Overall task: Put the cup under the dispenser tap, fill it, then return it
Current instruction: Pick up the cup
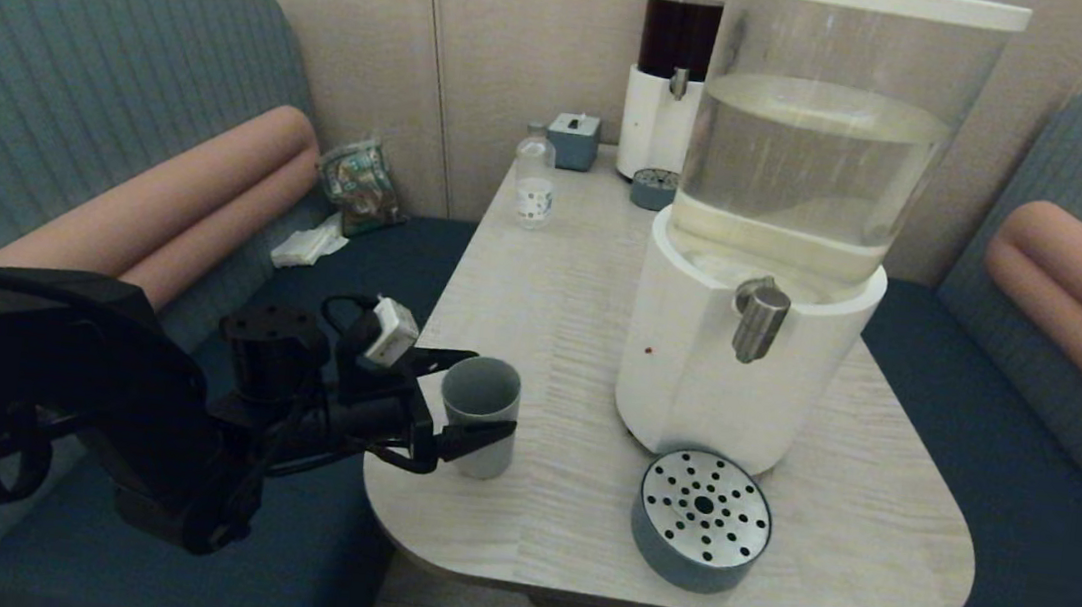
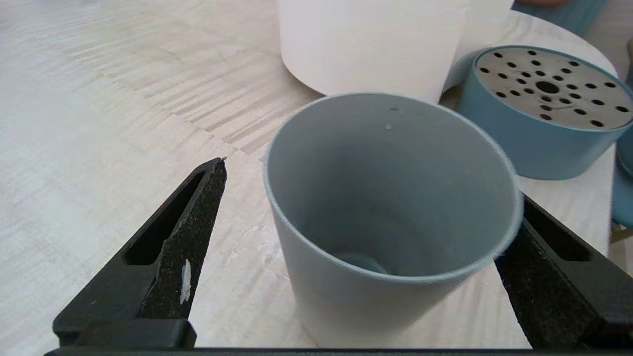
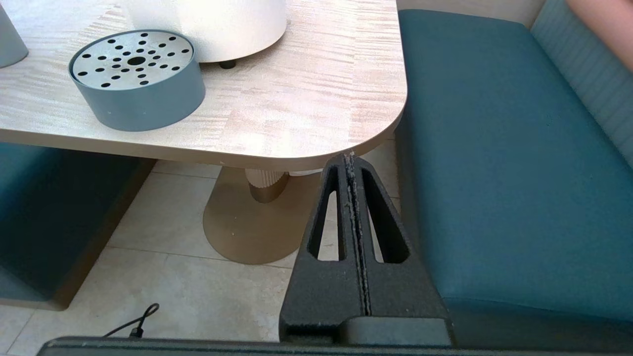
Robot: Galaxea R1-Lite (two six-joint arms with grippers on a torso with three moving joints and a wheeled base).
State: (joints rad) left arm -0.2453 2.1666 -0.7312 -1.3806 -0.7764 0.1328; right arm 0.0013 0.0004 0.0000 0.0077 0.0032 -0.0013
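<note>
The grey-blue cup (image 1: 479, 416) stands upright and empty on the table's near left corner (image 1: 517, 532). My left gripper (image 1: 492, 394) is open, with one finger on each side of the cup. In the left wrist view the cup (image 2: 341, 296) sits between the fingers (image 2: 198, 207); one stands clearly apart from the wall, and the other lies close against the rim. The steel dispenser tap (image 1: 759, 318) juts from the white base (image 1: 680, 368) of the clear-liquid dispenser, to the right of the cup. My right gripper (image 3: 350, 157) is shut and empty, low beside the table's near right corner.
A round blue drip tray (image 1: 702, 517) with a perforated steel top lies below the tap, also in the left wrist view (image 2: 544, 99). A small clear bottle (image 1: 535, 182), a tissue box (image 1: 573, 138) and a dark-liquid dispenser (image 1: 673, 76) stand at the back. Benches (image 1: 1016, 474) flank the table.
</note>
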